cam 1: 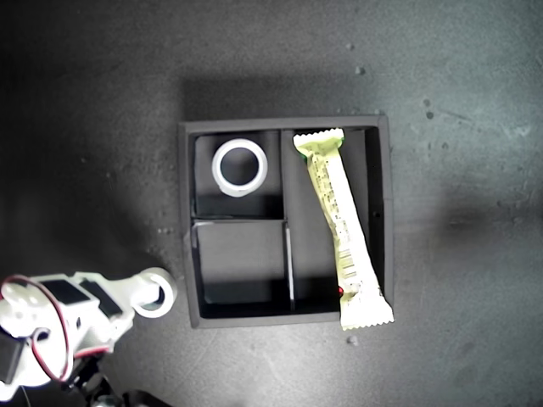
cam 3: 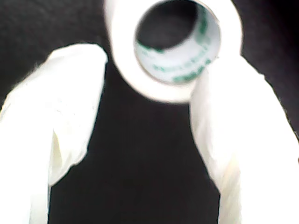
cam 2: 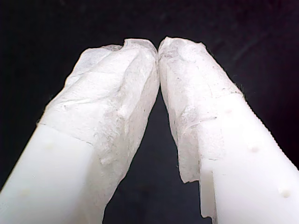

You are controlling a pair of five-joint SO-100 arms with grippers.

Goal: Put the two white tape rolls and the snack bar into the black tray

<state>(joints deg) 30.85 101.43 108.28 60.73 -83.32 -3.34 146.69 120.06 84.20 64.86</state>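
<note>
The black tray [cam 1: 187,222] lies in the middle of the exterior view. A white tape roll [cam 1: 240,167] with a wide hole lies flat in the small compartment nearest that view's top left. The snack bar [cam 1: 343,227] lies slanted in the long compartment, its lower end resting over the tray's rim. The other tape roll [cam 1: 156,292] [cam 3: 174,44], with a greenish core, sits outside the tray by its lower left corner in the exterior view. My second gripper [cam 3: 159,65] has a finger at each side of it; whether they press it does not show. My first gripper [cam 2: 158,46] is shut on nothing.
The second arm [cam 1: 59,318], white with red wires, fills the exterior view's bottom left corner. The tray's other small compartment [cam 1: 242,259] holds nothing. Dark speckled table [cam 1: 458,127] surrounds the tray.
</note>
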